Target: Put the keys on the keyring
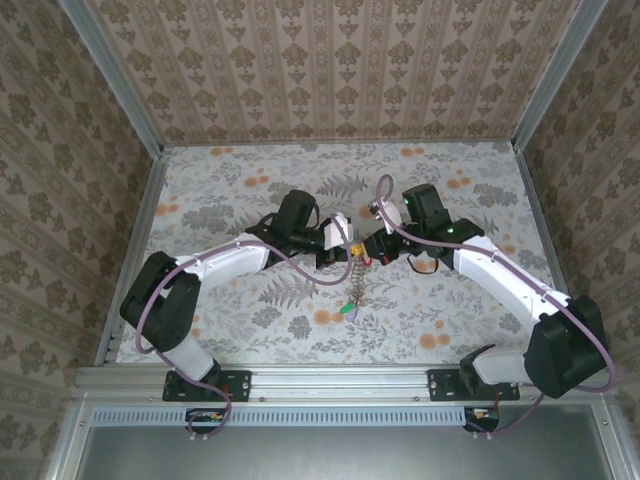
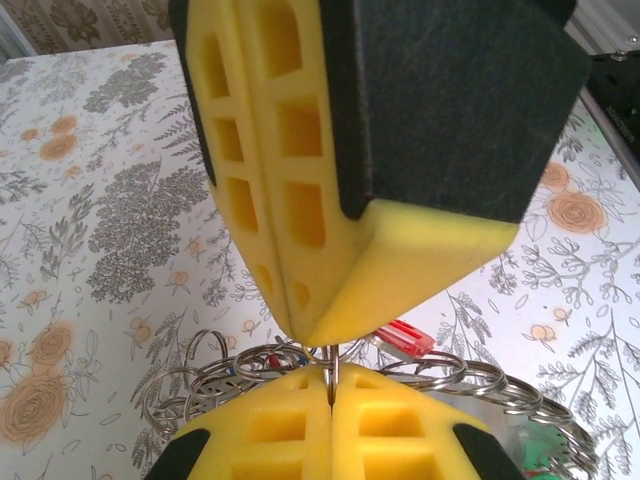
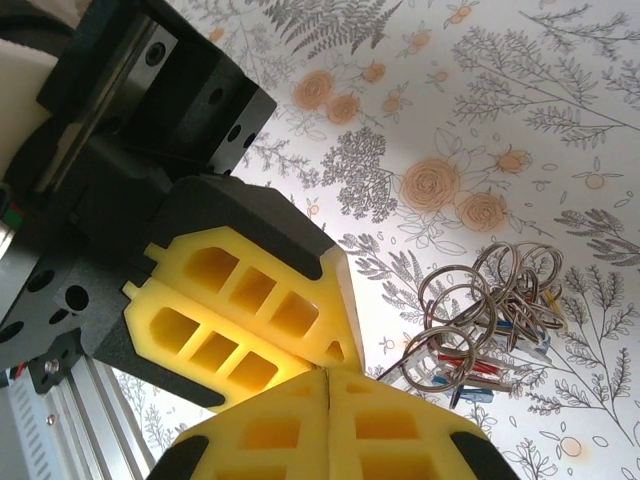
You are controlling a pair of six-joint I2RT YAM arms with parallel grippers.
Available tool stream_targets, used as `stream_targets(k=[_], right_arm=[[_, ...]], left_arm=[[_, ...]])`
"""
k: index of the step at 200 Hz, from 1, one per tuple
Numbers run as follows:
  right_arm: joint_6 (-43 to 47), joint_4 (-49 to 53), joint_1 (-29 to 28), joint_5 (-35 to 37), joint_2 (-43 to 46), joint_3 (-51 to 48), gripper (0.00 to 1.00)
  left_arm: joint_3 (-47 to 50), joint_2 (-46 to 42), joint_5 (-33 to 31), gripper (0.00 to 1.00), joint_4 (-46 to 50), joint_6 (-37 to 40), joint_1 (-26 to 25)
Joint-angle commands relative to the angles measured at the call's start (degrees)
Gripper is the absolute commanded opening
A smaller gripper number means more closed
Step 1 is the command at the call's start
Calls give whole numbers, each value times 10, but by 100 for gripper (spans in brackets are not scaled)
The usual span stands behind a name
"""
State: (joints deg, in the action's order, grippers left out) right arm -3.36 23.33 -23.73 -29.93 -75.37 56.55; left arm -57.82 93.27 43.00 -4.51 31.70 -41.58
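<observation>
The keyring (image 1: 354, 285) hangs as a bunch of steel rings and keys below the two grippers, above the table's middle, with a green tag (image 1: 348, 308) at its low end. My left gripper (image 2: 332, 385) is shut on a thin wire loop of it. My right gripper (image 3: 327, 380) is shut tip to tip against the left one and pinches the same loop from the other side. In the right wrist view the ring cluster (image 3: 487, 315) dangles to the right, carrying small keys with red (image 3: 482, 367) and blue (image 3: 478, 395) tags. A red tag (image 2: 405, 337) lies just to the right of the fingertips.
The flowered tabletop (image 1: 240, 180) spreads around the arms, walled by patterned panels at the back and both sides. A metal rail (image 1: 330, 380) with both arm bases runs along the near edge.
</observation>
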Motion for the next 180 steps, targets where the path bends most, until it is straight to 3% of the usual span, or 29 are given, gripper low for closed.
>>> stream_targets(k=[1, 76, 180], right_arm=[[-41, -18, 14, 39, 33, -21, 0], [-123, -64, 36, 53, 23, -62, 0], [-187, -105, 87, -62, -60, -79, 0]], left_arm=[[20, -16, -12, 0, -59, -28, 2], [56, -22, -41, 0, -131, -43, 1], [74, -14, -34, 0, -184, -51, 0]])
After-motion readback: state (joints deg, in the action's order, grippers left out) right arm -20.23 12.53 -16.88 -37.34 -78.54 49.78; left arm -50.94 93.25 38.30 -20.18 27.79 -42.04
